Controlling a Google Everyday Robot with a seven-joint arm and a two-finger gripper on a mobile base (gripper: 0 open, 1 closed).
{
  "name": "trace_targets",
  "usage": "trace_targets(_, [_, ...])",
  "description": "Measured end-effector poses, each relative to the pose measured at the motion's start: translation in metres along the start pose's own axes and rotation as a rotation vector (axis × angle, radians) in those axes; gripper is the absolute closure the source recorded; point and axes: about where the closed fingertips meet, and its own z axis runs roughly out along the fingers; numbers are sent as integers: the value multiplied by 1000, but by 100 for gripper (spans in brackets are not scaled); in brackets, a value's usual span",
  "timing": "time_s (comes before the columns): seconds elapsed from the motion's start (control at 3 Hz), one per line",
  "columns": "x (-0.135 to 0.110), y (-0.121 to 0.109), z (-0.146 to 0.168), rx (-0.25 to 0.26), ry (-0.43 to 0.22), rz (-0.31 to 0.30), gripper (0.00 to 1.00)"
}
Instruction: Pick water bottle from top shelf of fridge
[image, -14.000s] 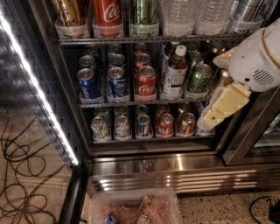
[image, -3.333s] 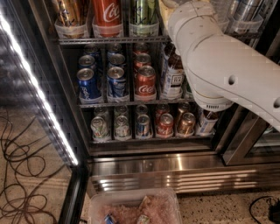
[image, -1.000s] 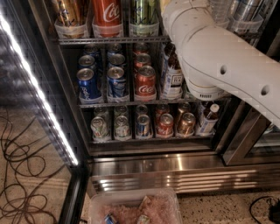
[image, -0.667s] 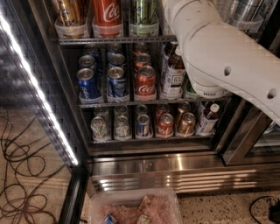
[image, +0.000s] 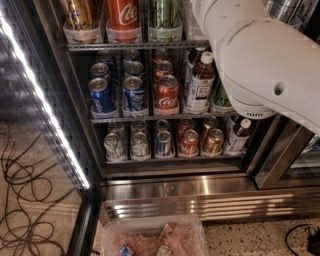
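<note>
The fridge (image: 175, 187) stands open, with its light strip (image: 45, 110) along the left door edge. The top shelf (image: 125, 46) holds a gold can, a Coca-Cola can (image: 122, 15) and a green can in clear holders. My white arm (image: 260, 60) reaches up across the right part of the top shelf and covers it. The water bottle is hidden behind the arm. Only a thin sliver of clear plastic (image: 186, 22) shows at the arm's left edge. The gripper is out of view, past the arm near the top edge.
The middle rack holds blue and red cans and a brown-drink bottle (image: 200, 80). The lower rack holds shorter cans (image: 165, 142). A clear bin (image: 155, 235) sits on the floor in front. Cables (image: 25, 190) lie at the left. A steel door post (image: 280, 155) stands at the right.
The arm has shifted slightly up and to the right, uncovering more of the brown-drink bottle on the middle rack. The cans have not moved.
</note>
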Motion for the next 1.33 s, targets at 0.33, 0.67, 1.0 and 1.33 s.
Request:
trace_targets(0.33, [5, 7, -21, -49, 79, 24, 100])
trace_targets(0.67, [26, 21, -44, -130, 191, 51, 100])
trace_targets(1.0, [46, 30, -64, -192, 275, 75, 100])
trace_targets(1.33, [64, 33, -78, -225, 331, 87, 100])
